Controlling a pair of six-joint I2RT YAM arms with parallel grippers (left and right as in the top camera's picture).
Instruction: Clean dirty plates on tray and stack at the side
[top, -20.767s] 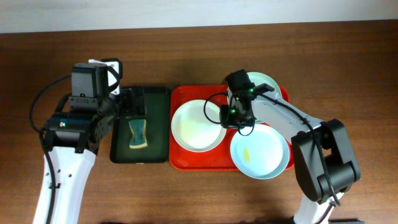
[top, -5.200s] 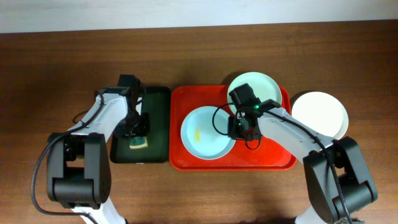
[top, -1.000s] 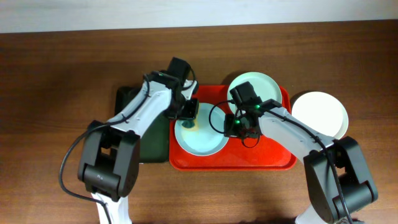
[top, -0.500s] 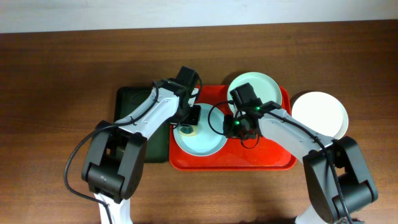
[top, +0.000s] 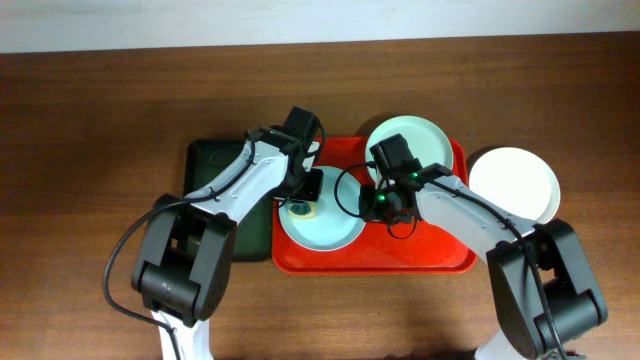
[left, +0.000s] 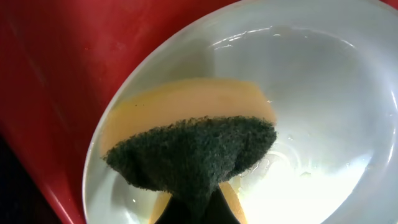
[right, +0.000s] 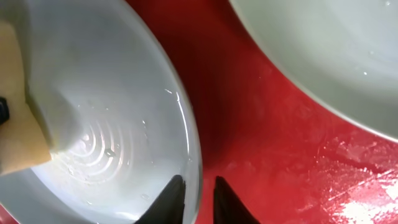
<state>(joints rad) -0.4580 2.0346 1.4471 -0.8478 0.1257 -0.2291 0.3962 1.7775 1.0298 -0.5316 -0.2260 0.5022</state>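
A pale blue plate (top: 335, 225) lies on the left half of the red tray (top: 430, 250). My left gripper (top: 300, 203) is shut on a yellow sponge with a dark green scouring side (left: 193, 143) and presses it onto that plate's (left: 323, 93) left part. My right gripper (right: 198, 180) straddles the plate's right rim, one finger inside and one outside, closed down on it. A mint plate (top: 410, 140) sits at the tray's back right corner. A white plate (top: 514, 183) rests on the table to the right of the tray.
A dark green tray (top: 205, 155) lies left of the red tray, partly under my left arm. The two arms meet over the pale blue plate. Wet streaks shine on the red tray floor (right: 249, 124) beside the mint plate (right: 336, 56).
Over the last half second my left gripper held the sponge still on the pale blue plate. The right arm and the plates have stayed in place.
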